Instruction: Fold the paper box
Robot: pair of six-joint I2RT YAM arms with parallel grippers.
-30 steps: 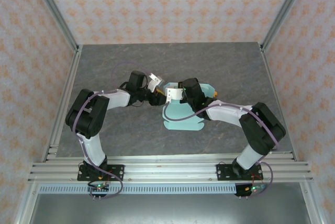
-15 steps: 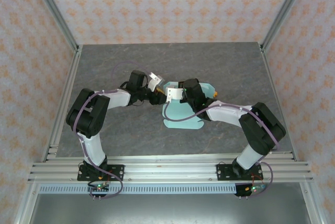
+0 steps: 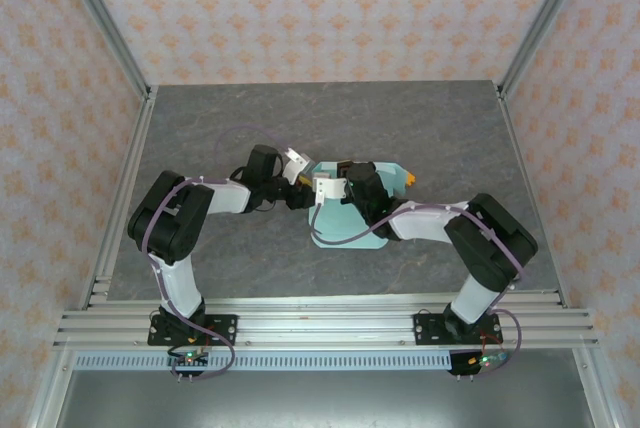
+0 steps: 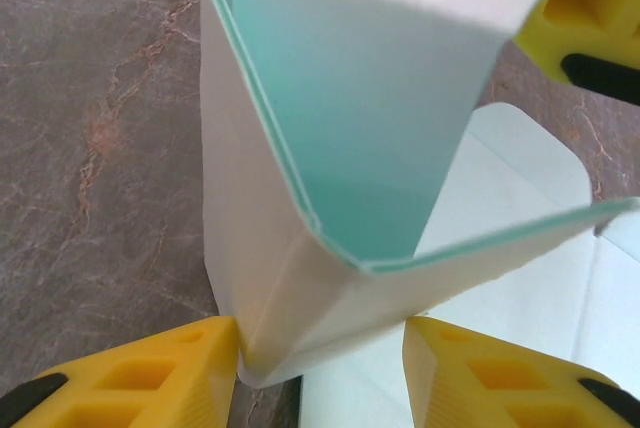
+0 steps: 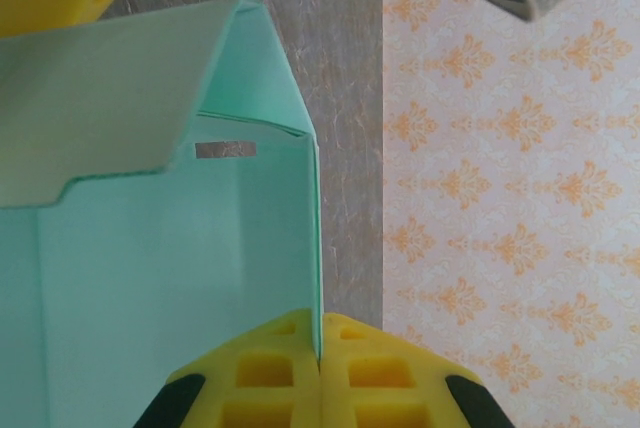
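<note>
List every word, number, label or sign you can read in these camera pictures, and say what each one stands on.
No text can be read in any view.
On the paper box: a small grey strip, no letters on it.
On the wrists, top view: white plates, too small to tell if marked.
On the wallpaper: orange ornaments, no writing.

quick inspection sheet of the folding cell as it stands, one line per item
surface: grey marbled table, no marks seen
job's things: paper box, mint card, partly folded, walls raised at one corner, near flap flat
clutter: small orange piece by the box's far right edge
grippers: left gripper clamps a folded corner; right gripper shut on a wall's edge
cables: purple cables along both arms, the right one looping over the near flap
surroundings: patterned walls, aluminium frame posts
</note>
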